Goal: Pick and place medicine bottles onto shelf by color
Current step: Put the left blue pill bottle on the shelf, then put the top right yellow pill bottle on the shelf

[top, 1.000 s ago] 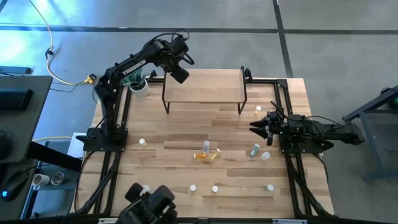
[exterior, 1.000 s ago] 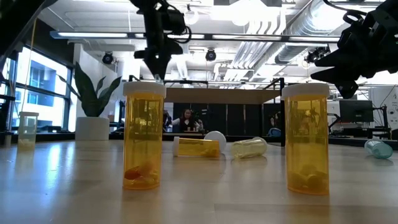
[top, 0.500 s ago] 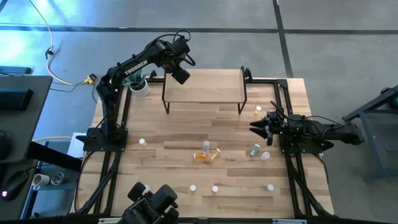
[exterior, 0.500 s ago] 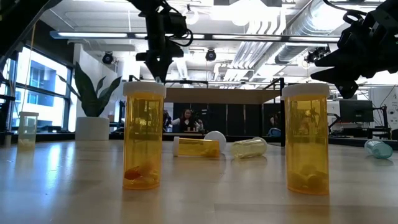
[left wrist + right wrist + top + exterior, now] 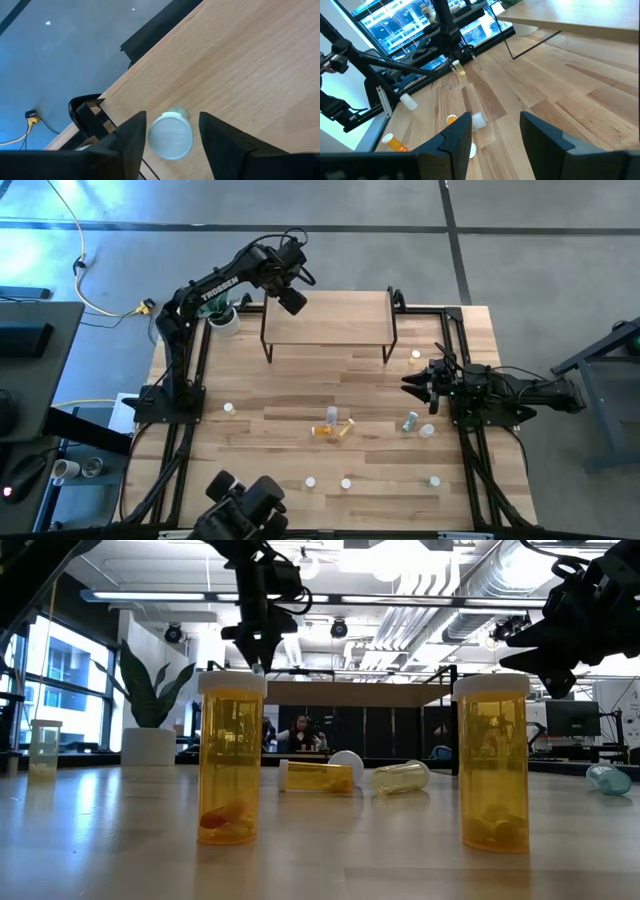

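One green capped bottle [image 5: 171,136] stands upright on the shelf [image 5: 330,320] near its back-left corner edge, smooth pale wood open beyond. Left gripper [image 5: 170,135] straddles it, fingers parted, untouching. Right gripper [image 5: 408,383] hovers released over the plank table [image 5: 290,395].

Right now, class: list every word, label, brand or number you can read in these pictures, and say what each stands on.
"TROSSEN": white letters on the left arm, high view.
Bottles: no readable labels.
Shelf: no text shows.
Right arm: no readable marking.
Room signs and screens behind the table: too blurred to read.
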Tool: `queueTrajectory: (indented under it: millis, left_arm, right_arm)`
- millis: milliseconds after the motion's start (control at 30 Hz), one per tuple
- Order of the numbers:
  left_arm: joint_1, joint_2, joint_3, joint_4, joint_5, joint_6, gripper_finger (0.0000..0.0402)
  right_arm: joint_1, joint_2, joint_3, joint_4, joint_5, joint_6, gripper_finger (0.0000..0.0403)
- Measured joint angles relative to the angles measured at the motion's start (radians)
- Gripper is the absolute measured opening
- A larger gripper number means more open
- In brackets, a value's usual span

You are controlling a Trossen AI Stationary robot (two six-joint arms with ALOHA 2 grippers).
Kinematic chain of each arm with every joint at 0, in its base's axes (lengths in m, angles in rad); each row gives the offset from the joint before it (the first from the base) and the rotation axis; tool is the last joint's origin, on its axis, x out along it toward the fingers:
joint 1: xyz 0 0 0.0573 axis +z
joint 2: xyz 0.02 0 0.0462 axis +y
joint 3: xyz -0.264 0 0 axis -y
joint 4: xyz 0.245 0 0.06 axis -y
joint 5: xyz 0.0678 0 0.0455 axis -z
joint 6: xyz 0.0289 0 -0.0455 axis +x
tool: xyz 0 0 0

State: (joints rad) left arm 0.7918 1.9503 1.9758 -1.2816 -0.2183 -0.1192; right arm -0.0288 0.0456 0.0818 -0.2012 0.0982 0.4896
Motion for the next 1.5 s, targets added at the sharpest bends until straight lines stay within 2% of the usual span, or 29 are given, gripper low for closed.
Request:
queueTrajectory:
  millis: [167,333,533,700,933,1133,1400,1500]
  left_arm:
    - [0.0,0.0,0.052,-0.001,0.001,0.006,0.019]
    - [0.0,-0.002,0.171,-0.02,0.007,0.024,0.0187]
    - [-0.002,-0.006,0.317,-0.12,0.083,0.056,0.0186]
    - [-0.025,-0.048,0.318,-0.162,0.107,0.071,0.0183]
    - [-0.092,-0.125,0.173,-0.16,0.106,0.056,0.0181]
    - [-0.148,-0.231,-0.047,-0.095,0.107,-0.006,0.0173]
    - [-0.215,-0.424,-0.351,0.089,0.184,-0.104,0.017]
    - [-0.253,-0.485,-0.441,0.131,0.185,-0.143,0.017]
  right_arm:
    - [0.0,0.0,0.0,0.0,0.0,0.0,0.0158]
    - [0.0,0.0,0.0,0.0,0.0,0.0,0.0158]
    - [0.0,0.0,0.0,0.0,0.0,0.0,0.0158]
    - [0.0,0.0,0.0,0.0,0.0,0.0,0.0158]
    - [0.0,0.0,0.0,0.0,0.0,0.0,0.0158]
    - [0.0,0.0,0.0,0.0,0.0,0.0,0.0158]
    - [0.0,0.0,0.0,0.0,0.0,0.0,0.0158]
    - [0.0,0.0,0.0,0.0,0.0,0.0,0.0158]
